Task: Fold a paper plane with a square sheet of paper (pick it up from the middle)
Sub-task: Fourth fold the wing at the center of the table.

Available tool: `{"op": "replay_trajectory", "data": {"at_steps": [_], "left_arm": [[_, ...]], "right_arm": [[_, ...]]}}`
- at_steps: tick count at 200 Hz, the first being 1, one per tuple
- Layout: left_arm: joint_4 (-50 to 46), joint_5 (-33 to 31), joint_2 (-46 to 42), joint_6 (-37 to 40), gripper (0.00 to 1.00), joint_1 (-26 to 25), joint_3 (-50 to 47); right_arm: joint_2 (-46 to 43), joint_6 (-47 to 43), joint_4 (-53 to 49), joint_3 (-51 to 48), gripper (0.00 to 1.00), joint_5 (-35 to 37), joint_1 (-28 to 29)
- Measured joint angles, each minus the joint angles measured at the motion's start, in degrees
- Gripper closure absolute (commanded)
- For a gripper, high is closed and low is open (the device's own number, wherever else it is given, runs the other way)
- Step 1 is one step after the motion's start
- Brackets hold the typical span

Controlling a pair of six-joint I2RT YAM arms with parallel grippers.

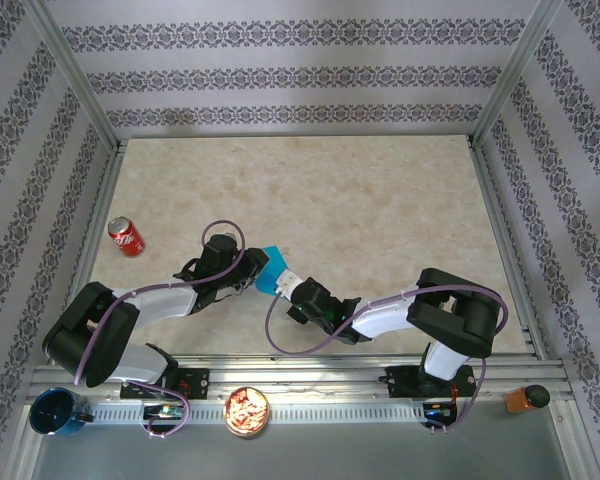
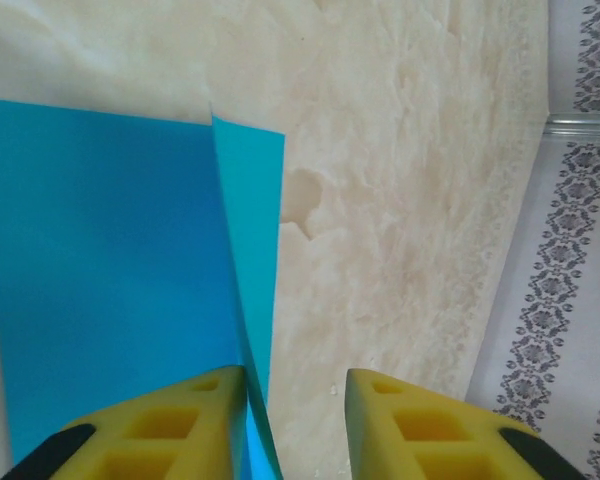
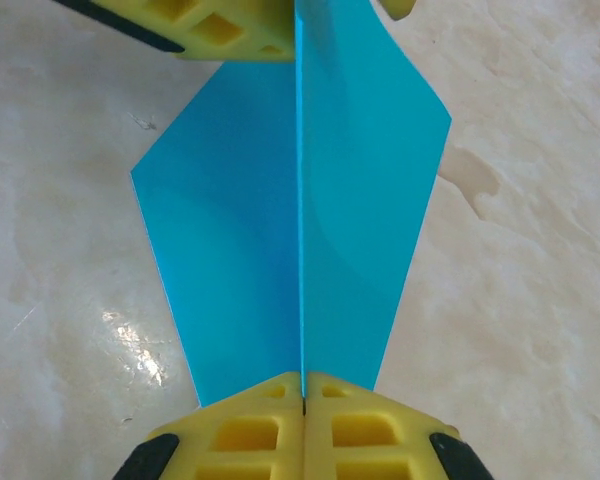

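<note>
Paper (image 3: pixel 310 230), already creased down its middle and tapering toward the ends, rests on the bench (image 3: pixel 520 300) between the arms. Right jaws pinch the raised crease; left jaws stand narrowly apart around its far end. Wing folds seemingly not yet done
</note>
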Motion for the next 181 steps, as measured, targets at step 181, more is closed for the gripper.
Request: {"op": "replay_trajectory", "data": {"at_steps": [181], "left_arm": [[-7.2, 6.6, 3.4, 6.3, 0.99, 4.6, 6.4]], "right_arm": [[-1.0, 1.7, 0.0, -1.1, 0.88, -0.2, -0.5]]}}
